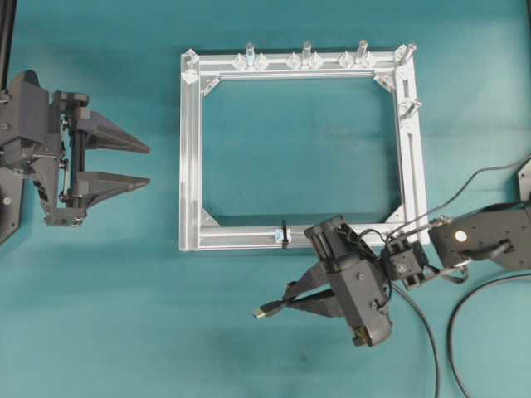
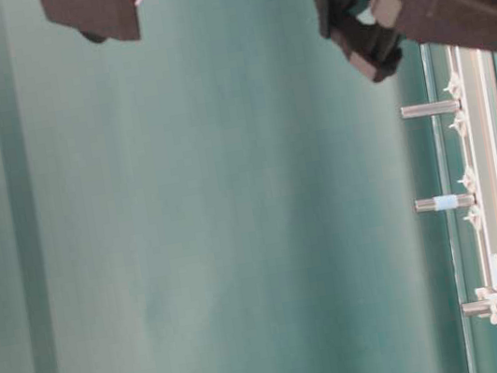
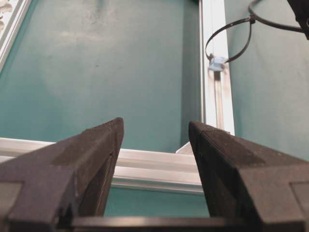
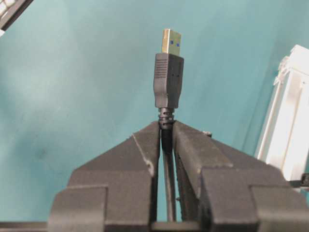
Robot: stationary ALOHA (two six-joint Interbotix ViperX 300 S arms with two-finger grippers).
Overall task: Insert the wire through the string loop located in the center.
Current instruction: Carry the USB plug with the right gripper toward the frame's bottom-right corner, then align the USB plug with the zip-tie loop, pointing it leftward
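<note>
While the right pincer (image 1: pixel 292 303) clamps the wire (image 1: pixel 267 312), its plug points left along the bench (image 1: pixel 124 315) (below the string loop (image 1: pixel 284 234)); left pincer (image 1: pixel 137 164) gapes wide.

A teal-green bench (image 1: pixel 249 332) fills every view, its matte surface running edge to edge with no wall, floor or window visible beyond it. Even, diffuse light falls from above, leaving a paler, slightly glossy patch near the centre of the surface and soft, faint shadows elsewhere. In the table-level view, which appears turned on its side, the same teal (image 2: pixel 193 252) shows as broad bands of lighter and darker tone. A dark vertical post (image 1: pixel 7 37) stands at the far upper-left corner of the overhead view.
</note>
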